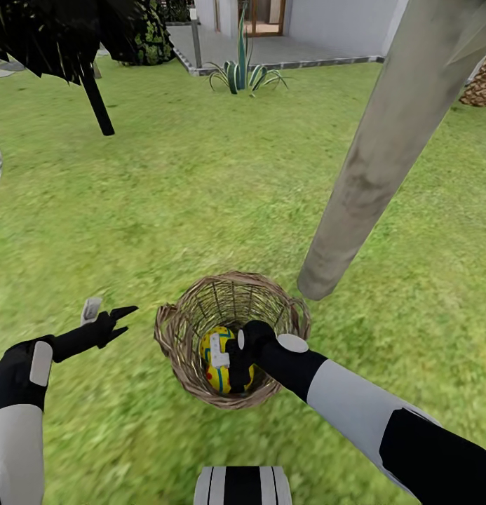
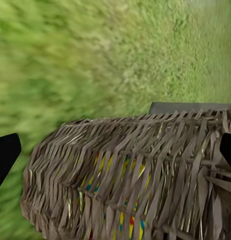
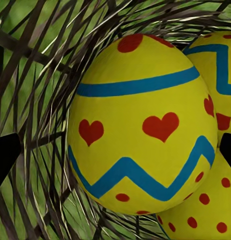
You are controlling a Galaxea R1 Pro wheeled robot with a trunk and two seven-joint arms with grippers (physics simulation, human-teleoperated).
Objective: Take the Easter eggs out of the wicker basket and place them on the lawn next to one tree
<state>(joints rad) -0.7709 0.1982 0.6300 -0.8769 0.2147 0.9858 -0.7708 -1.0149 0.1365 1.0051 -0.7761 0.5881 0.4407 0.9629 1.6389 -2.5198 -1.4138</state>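
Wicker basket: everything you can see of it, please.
The wicker basket is tan-brown open weave, bucket-shaped, with small loop handles at its rim. It rests on the lawn, upright, mouth up, near the tree trunk's base. Yellow patterned eggs lie inside. The right gripper reaches in, fingers apart around an egg.

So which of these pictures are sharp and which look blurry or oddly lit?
Right wrist view: crisp, the nearest Easter egg evenly bright with no glare. Left wrist view: the lawn is smeared soft, the wicker basket sharper. Head view: flat even light, hardly any shadow under the tree.
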